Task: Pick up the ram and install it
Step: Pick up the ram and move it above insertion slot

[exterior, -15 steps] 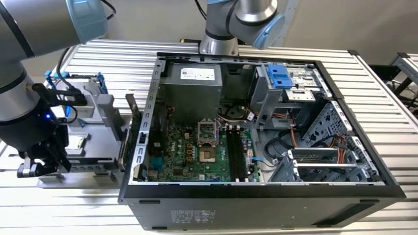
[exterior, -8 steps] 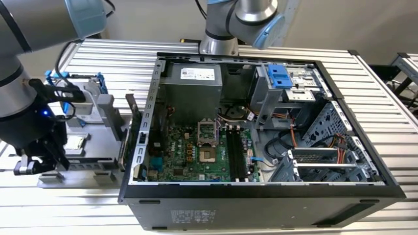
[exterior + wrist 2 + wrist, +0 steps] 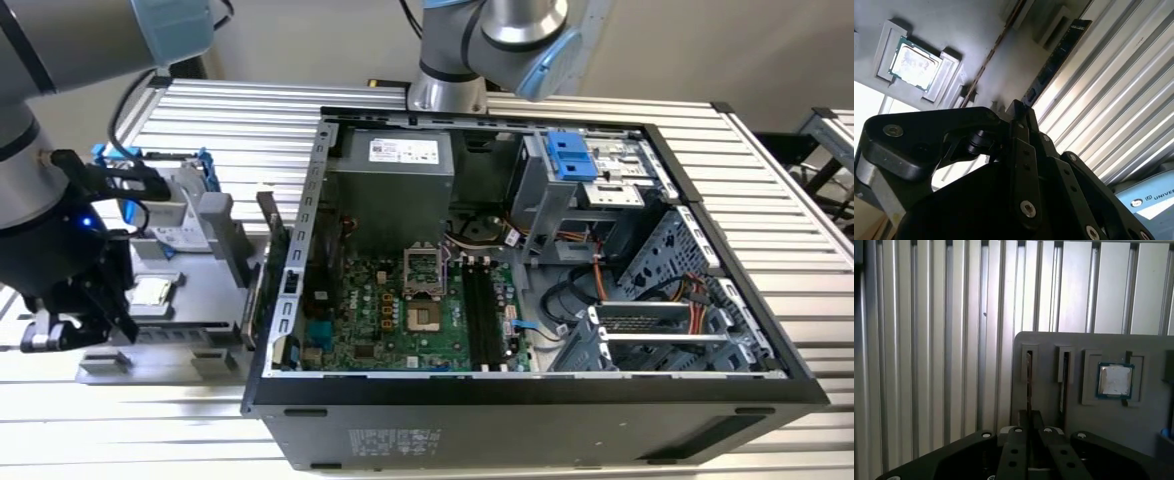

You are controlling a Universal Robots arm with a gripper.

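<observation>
The ram [image 3: 1029, 380] is held edge-on above the outermost slot of a grey parts holder [image 3: 1054, 342]. In the second wrist view the ram [image 3: 1056, 55] is a long dark stick running along the holder's edge beside the ribbed table. My gripper [image 3: 1029, 414] sits at the near end of the stick, its two black fingers drawn together on the thin edge. The stick meets my gripper [image 3: 1021, 107] at the fingertips. In the exterior view my gripper [image 3: 54, 335] hangs low at the left end of the holder [image 3: 214, 250], and the stick shows there as a thin dark bar.
A processor chip [image 3: 1114, 380] lies in a pocket of the holder, and a second thin board [image 3: 1064, 385] stands in the neighbouring slot. The open computer case [image 3: 534, 385] stands to the exterior view's right, with long black motherboard slots [image 3: 481, 310] inside. A ribbed metal table [image 3: 929, 340] surrounds everything.
</observation>
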